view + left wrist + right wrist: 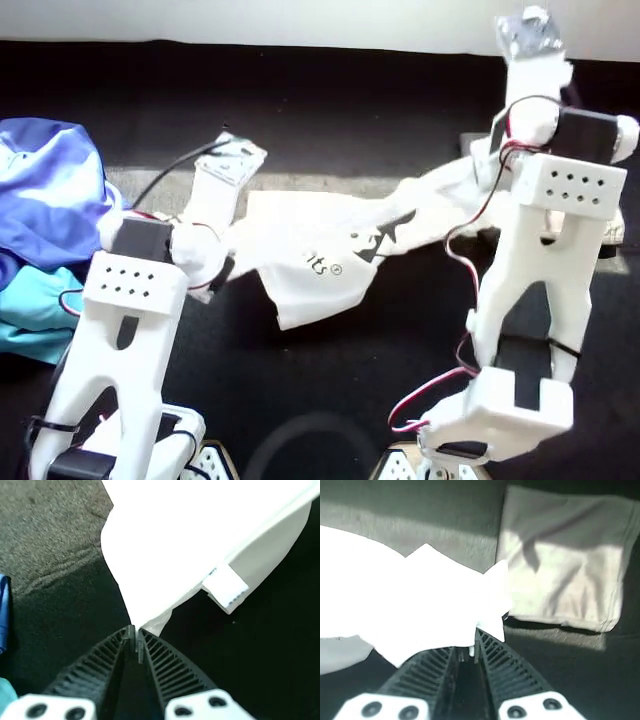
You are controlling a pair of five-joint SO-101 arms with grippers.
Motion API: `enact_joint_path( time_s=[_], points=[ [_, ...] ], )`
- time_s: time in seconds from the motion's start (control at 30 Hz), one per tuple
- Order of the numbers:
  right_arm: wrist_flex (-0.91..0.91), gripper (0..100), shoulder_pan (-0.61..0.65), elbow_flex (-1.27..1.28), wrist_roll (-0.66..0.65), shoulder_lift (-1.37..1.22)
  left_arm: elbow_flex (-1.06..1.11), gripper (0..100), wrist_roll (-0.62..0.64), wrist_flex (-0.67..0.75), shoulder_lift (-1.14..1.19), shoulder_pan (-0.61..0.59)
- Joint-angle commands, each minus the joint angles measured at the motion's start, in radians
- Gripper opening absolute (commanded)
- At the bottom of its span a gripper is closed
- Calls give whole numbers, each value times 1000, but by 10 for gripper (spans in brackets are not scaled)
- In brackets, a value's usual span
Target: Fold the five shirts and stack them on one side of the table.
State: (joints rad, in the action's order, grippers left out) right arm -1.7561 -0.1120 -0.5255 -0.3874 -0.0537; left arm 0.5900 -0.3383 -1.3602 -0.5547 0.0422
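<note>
The left gripper (135, 639) and right gripper (472, 647) each pinch shut on opposite ends of the white shirt (310, 255), with a folded shirt (565, 575) at the right.

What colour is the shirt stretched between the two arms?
The shirt is white with dark print, clearest in the high view.

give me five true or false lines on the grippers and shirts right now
1. The left gripper is shut on the white shirt. True.
2. The right gripper is open and holds nothing. False: it is shut on the white shirt too.
3. The white shirt lies folded on a stack. False: it is spread unfolded between the two grippers.
4. A blue shirt lies crumpled at the left edge of the high view. True.
5. A folded pale shirt lies beside the right gripper. True.
</note>
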Motion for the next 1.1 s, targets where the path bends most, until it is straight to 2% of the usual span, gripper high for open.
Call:
enact_joint_path(
  time_s=[0.0,0.23,0.4,0.6,0.8,0.97,1.07],
  points=[
    [56,6,2,395,0,145,94,9,5,44,-12,4],
    [361,6,2,1012,0,432,298,9,5,143,-12,71],
    [430,6,1,1245,0,587,401,9,0,169,-12,113],
    [460,6,1,1353,0,651,447,15,-2,164,-13,111],
    [456,6,1,1356,0,650,398,213,6,153,-15,113],
    [458,6,1,1357,0,650,406,217,20,169,-13,116],
    [458,6,2,1359,0,650,414,217,48,242,-12,108]
  ],
)
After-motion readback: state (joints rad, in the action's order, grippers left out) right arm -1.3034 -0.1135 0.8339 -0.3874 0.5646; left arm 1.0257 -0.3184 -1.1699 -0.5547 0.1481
